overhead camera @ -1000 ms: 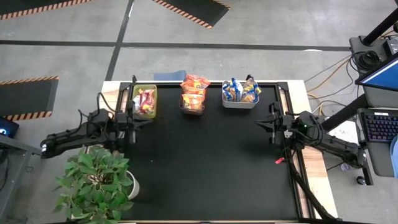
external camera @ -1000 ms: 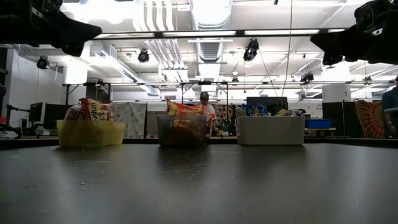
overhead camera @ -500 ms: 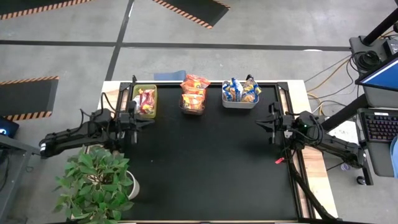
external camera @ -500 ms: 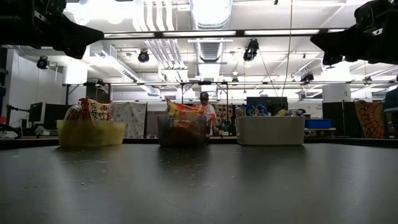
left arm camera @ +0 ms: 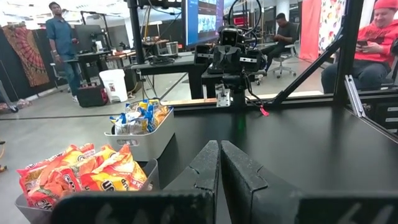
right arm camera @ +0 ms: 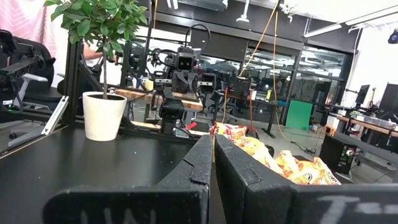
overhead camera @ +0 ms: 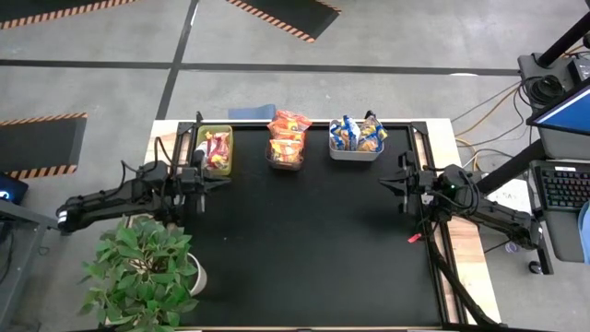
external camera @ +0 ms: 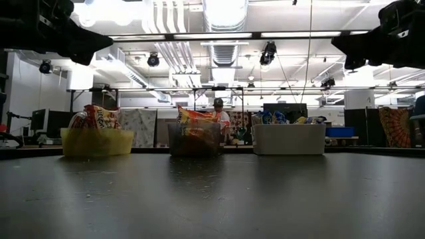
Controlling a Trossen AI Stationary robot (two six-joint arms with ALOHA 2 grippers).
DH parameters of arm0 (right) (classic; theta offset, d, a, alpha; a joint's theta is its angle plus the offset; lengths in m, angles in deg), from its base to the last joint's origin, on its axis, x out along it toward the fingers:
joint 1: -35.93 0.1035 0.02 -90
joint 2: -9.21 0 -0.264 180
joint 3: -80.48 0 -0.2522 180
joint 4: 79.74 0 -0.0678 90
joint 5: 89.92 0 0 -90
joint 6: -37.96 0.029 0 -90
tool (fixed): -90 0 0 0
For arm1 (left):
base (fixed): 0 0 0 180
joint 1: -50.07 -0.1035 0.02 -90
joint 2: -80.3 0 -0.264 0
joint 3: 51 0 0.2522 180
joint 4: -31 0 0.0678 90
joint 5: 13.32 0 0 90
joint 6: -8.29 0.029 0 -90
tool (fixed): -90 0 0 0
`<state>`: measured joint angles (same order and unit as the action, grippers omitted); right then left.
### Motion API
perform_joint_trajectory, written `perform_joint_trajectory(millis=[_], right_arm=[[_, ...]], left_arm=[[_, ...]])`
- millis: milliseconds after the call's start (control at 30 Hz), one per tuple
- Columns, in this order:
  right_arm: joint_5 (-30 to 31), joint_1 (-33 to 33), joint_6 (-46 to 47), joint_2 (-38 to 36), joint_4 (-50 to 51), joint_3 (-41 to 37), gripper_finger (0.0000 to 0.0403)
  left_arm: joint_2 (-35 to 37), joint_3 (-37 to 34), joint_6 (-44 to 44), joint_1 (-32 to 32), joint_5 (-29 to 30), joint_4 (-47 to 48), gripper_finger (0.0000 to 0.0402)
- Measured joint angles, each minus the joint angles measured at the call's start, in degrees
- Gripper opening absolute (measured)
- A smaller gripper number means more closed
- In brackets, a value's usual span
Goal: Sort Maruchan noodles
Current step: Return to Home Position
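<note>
The noodle packets all sit in three bins along the table's far edge. White-and-red packets (overhead camera: 216, 148) stand in the green bin (overhead camera: 227, 164). Orange packets (overhead camera: 288, 134) fill the dark mesh bin (overhead camera: 285, 164). Blue-and-yellow packets (overhead camera: 358, 135) are in the white bin (overhead camera: 356, 155). My left gripper (overhead camera: 214, 178) hovers shut, just near of the green bin, raised above the table (external camera: 99, 41). My right gripper (overhead camera: 387, 181) hovers shut at the table's right side, near of the white bin, also raised (external camera: 345, 44). The two grippers point toward each other.
A potted plant (overhead camera: 143, 267) stands at the table's near left corner, beside the left arm. The black tabletop (overhead camera: 304, 240) stretches between the arms. A raised frame edges the table. People sit and stand in the room behind (left arm camera: 379, 43).
My left gripper has drifted slightly toward the table's right and a little down, staying shut. The bins and packets have kept still.
</note>
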<state>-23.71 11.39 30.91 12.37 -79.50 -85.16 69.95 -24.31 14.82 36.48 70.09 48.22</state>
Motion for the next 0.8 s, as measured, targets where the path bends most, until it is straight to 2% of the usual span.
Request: perform_joint_trajectory(millis=[800], right_arm=[[0.00,0.00,0.01,0.00,0.00,-0.02,0.0009]], left_arm=[[-0.59,0.00,0.00,-0.01,0.00,-0.02,0.0000]])
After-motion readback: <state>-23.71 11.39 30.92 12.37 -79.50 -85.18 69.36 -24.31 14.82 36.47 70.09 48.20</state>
